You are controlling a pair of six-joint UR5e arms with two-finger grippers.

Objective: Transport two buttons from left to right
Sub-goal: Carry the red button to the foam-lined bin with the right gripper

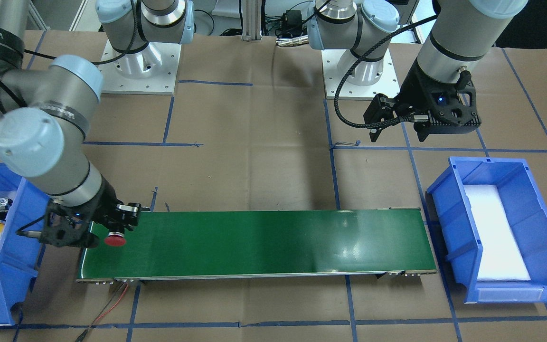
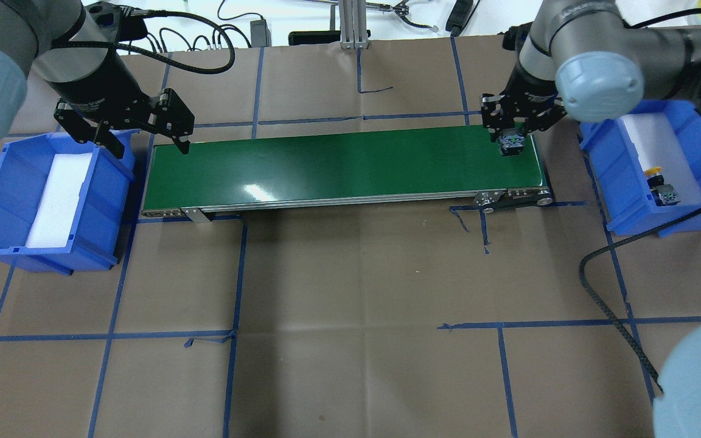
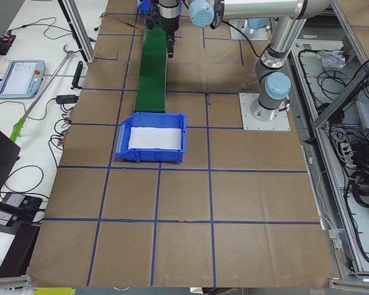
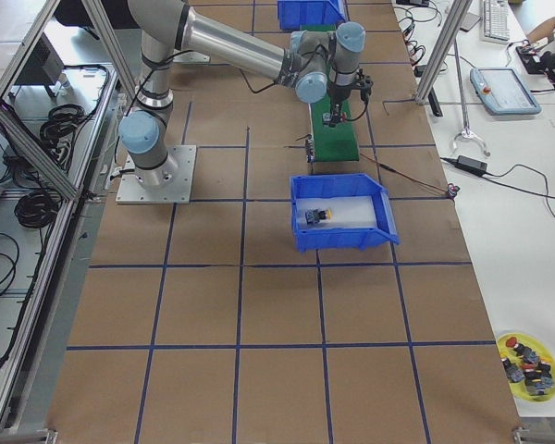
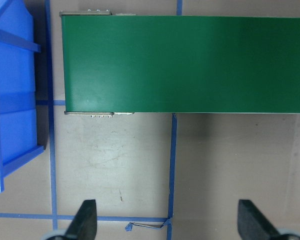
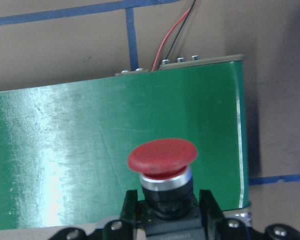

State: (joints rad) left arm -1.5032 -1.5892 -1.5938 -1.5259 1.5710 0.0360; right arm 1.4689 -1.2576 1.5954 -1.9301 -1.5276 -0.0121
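Bench [image 2: 350,274]: covered in brown paper, marked into squares by blue tape [image 2: 235,286].
Belt [image 2: 338,161]: long, green and glossy, lying flat across the middle and running from the robot's left to its right.
Left bin [image 2: 6,201]: blue, just beside the belt's left end.
Right bin [image 2: 661,222]: blue, near the belt's right end, set at a slant.
Plates [image 1: 140,71]: two pale square mounts at the robot's edge, one under each arm.
Wires [image 1: 117,297]: thin, red and black, seemingly lying on the paper by the belt's right end.
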